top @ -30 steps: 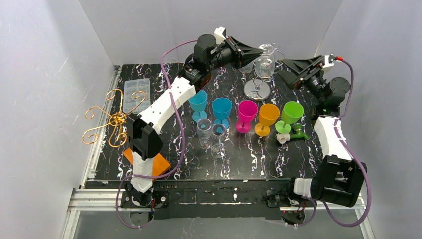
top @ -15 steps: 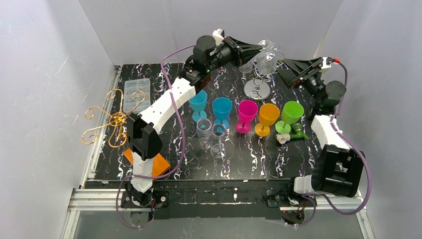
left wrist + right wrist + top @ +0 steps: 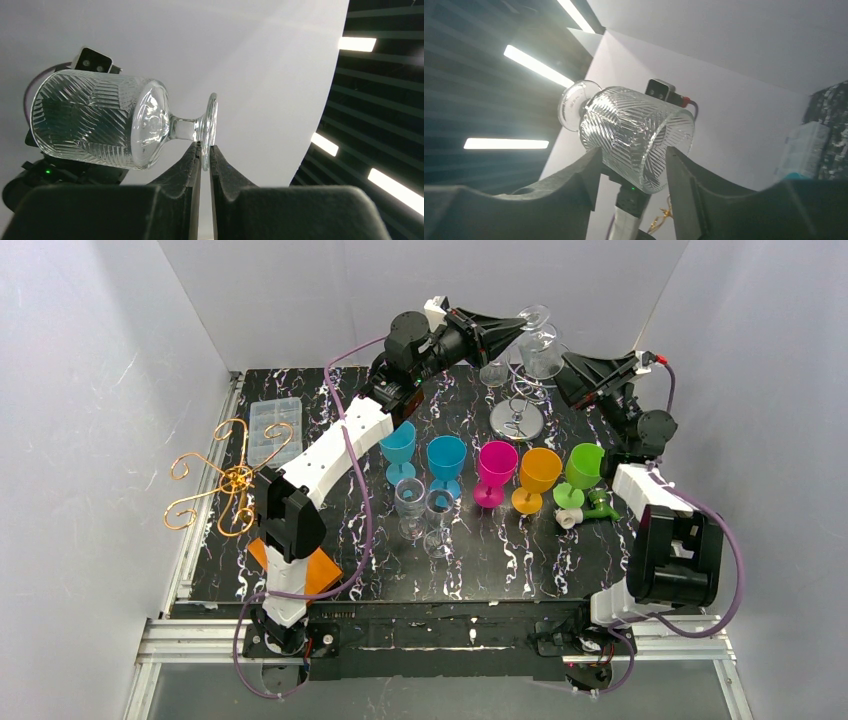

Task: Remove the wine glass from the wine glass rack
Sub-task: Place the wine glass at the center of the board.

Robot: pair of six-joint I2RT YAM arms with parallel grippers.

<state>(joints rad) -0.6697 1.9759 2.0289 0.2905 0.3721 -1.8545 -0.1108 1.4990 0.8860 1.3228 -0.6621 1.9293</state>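
Left gripper [image 3: 203, 149] pinched on glass [image 3: 100, 120] foot, glass upside down in air above rack [image 3: 517, 418]. Right gripper [image 3: 631, 156] straddles the bowl; can't tell if gripping. Small glass [image 3: 493, 372] by rack; goblets [image 3: 495, 465] in front.

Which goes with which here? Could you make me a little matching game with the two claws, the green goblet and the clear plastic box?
Things:
1. left gripper
2. right gripper
3. green goblet
4. clear plastic box

Place or state:
A. right end of the row of coloured goblets
B. fingers on either side of the patterned glass at its bowl
C. near the left edge of the table
D. shut on the patterned glass's foot

Pairs: 1-D, 2-B, 3-A, 4-C
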